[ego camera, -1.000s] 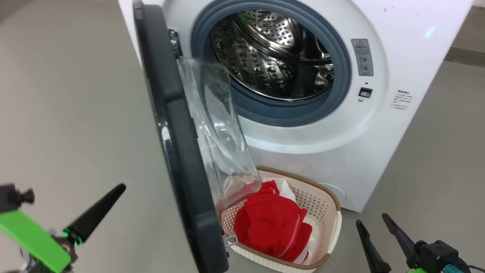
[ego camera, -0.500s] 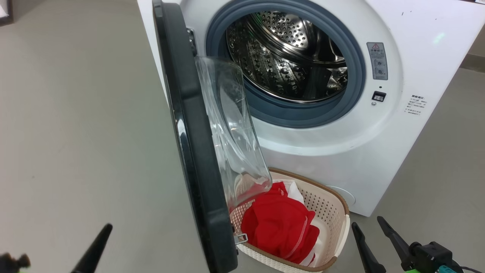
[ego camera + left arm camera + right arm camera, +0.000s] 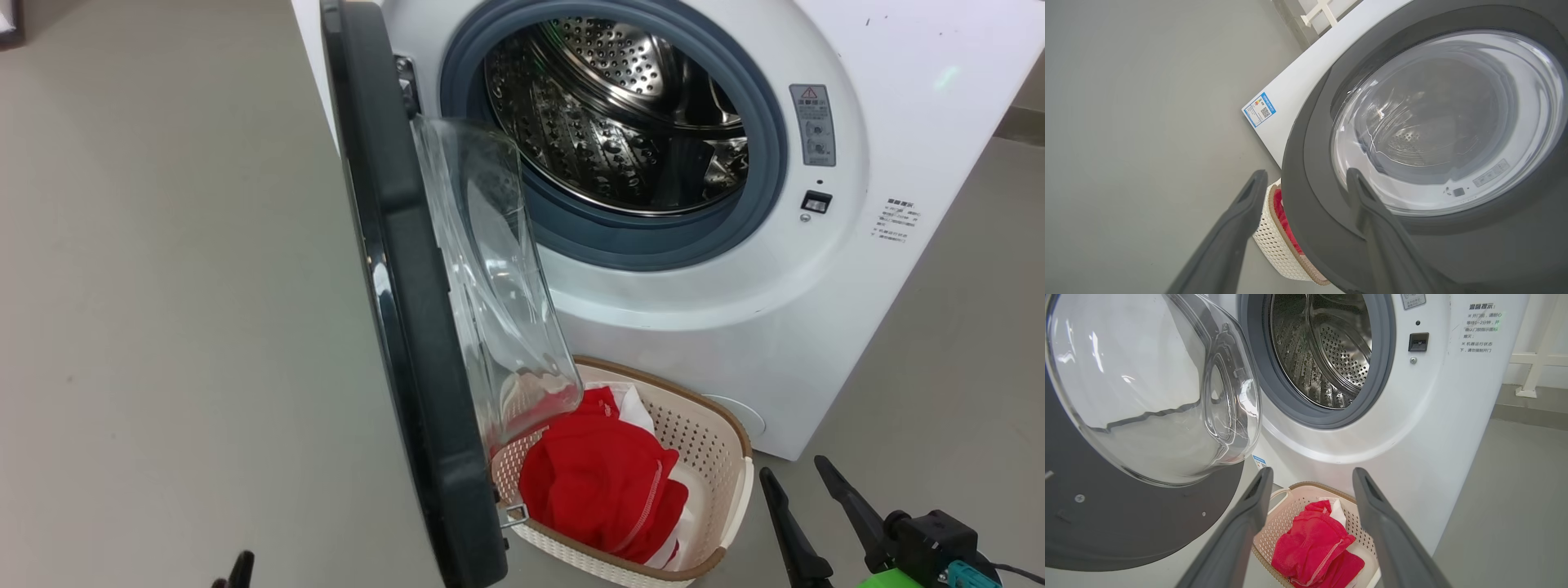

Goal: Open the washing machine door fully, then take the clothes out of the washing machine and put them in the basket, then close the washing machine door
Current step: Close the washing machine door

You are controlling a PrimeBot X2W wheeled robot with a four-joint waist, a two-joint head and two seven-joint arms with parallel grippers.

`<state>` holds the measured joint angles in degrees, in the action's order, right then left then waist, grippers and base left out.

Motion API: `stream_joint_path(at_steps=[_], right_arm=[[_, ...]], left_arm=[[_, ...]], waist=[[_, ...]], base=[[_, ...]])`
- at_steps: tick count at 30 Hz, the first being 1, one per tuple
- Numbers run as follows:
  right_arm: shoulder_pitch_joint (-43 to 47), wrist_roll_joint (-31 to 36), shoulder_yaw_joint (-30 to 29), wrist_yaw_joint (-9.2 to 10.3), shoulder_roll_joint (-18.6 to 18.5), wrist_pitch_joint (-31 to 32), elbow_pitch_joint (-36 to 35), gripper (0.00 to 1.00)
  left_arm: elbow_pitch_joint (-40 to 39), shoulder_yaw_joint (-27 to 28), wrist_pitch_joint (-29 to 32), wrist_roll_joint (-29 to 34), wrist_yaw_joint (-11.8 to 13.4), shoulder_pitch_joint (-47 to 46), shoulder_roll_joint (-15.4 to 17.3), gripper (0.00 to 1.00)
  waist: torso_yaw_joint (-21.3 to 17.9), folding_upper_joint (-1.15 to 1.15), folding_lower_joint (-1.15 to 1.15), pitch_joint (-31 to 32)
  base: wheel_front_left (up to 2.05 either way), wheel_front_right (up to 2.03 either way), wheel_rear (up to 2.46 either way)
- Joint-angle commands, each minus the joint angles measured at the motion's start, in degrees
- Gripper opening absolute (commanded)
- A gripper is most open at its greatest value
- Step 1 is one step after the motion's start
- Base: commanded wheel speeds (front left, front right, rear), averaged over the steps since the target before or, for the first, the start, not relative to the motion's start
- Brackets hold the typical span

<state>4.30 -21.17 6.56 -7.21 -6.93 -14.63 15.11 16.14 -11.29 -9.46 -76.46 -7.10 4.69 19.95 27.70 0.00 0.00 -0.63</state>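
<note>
Dropping back toward the lower-left corner of the head view, the left gripper [image 3: 1306, 174] is showing there as little more than one fingertip, its fingers standing spread with nothing between them. Just ahead of it and to its right, the door [image 3: 1310, 163] is hanging open, outer face toward this gripper, long edge running away to the hinge [image 3: 404, 77] on the washing machine [image 3: 898, 82]. I judge the left arm the nearer for pushing it shut. The right gripper [image 3: 793, 469], also spread and empty, is waiting on the door's inner side, with the basket [image 3: 702, 429] just ahead and below, holding the clothes [image 3: 596, 482]. The drum [image 3: 620, 106] is looking empty. Bare floor [image 3: 163, 286] is lying open to the left gripper's left. The door's glass bowl [image 3: 490, 286] is hanging over the basket's far left corner, so the swing is likely needing care there.
</note>
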Motion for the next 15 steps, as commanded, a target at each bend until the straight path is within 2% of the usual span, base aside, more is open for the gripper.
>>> stream_joint_path(at_steps=[1, 4, 7, 12, 15], right_arm=[[-1.7, 0.0, 1.0, -0.28, -0.6, -0.4, -1.1, 1.0], [-1.7, 0.0, 0.9, -0.28, -0.6, -0.4, -1.1, 1.0], [-1.5, 0.0, 0.4, -0.28, -0.5, -0.4, -1.1, 1.0], [-1.6, 0.1, 0.0, -0.28, -0.5, -0.4, -1.3, 1.0], [-1.6, 0.2, -0.1, -0.28, -0.5, -0.4, -1.3, 1.0]], left_arm=[[1.0, 0.3, -2.9, 1.9, -0.4, -3.0, 1.6, 1.0], [3.0, -0.8, -4.6, 4.2, -0.4, -3.6, 1.8, 1.0], [5.5, 0.5, -5.4, 10.2, -0.4, -4.9, 1.4, 1.0], [4.6, 10.7, -5.5, 27.2, -0.4, -5.4, -3.7, 1.0], [2.2, 14.4, -5.5, 38.6, -0.4, -4.8, -6.4, 1.0]], waist=[[-0.4, 0.0, 0.0, -0.1], [-0.6, 0.0, 0.0, -0.2], [-0.7, 0.0, 0.0, -0.3], [-0.8, 0.0, 0.0, -0.6], [-0.8, 0.0, 0.0, -0.6]], base=[[0.0, 0.0, 0.0], [0.0, 0.0, 0.0], [0.0, 0.0, 0.0], [0.0, 0.0, 0.0], [0.0, 0.0, 0.0]])
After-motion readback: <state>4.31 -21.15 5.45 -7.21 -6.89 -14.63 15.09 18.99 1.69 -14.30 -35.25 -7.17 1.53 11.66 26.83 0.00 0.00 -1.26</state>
